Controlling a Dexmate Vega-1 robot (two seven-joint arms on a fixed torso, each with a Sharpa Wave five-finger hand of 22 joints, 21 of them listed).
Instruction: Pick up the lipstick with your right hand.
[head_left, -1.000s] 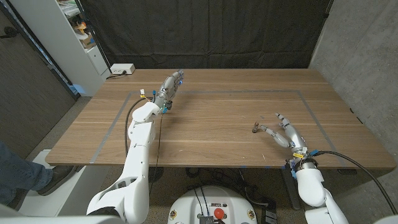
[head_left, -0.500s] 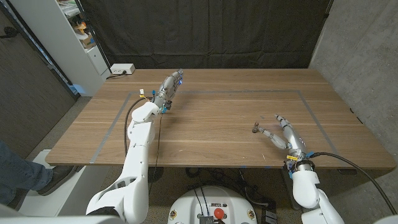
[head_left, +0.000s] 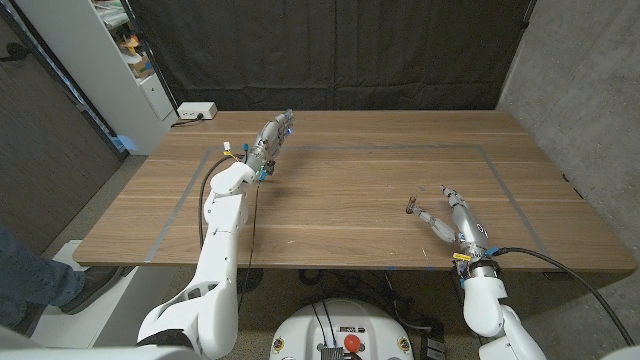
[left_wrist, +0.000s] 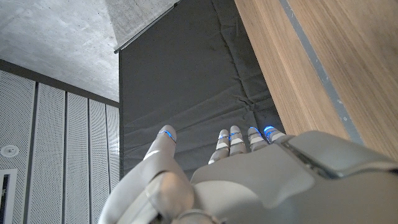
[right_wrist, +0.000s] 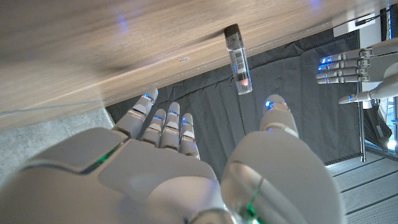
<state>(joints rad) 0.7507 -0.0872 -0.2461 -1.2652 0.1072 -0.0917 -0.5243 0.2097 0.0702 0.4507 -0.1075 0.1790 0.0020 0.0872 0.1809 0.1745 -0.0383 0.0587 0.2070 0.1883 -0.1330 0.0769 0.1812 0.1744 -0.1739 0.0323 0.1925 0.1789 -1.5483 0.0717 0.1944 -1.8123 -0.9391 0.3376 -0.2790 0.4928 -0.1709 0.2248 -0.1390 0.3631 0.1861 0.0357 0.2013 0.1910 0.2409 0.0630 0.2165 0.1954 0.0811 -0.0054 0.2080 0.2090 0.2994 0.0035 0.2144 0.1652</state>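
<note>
My right hand (head_left: 455, 217) is open beside the small dark upright lipstick tube (head_left: 411, 207); grasping and lifting remain.

The lipstick (head_left: 411, 208) (right_wrist: 239, 59), a small clear tube with a dark cap, stands upright on the table's near right part.
</note>
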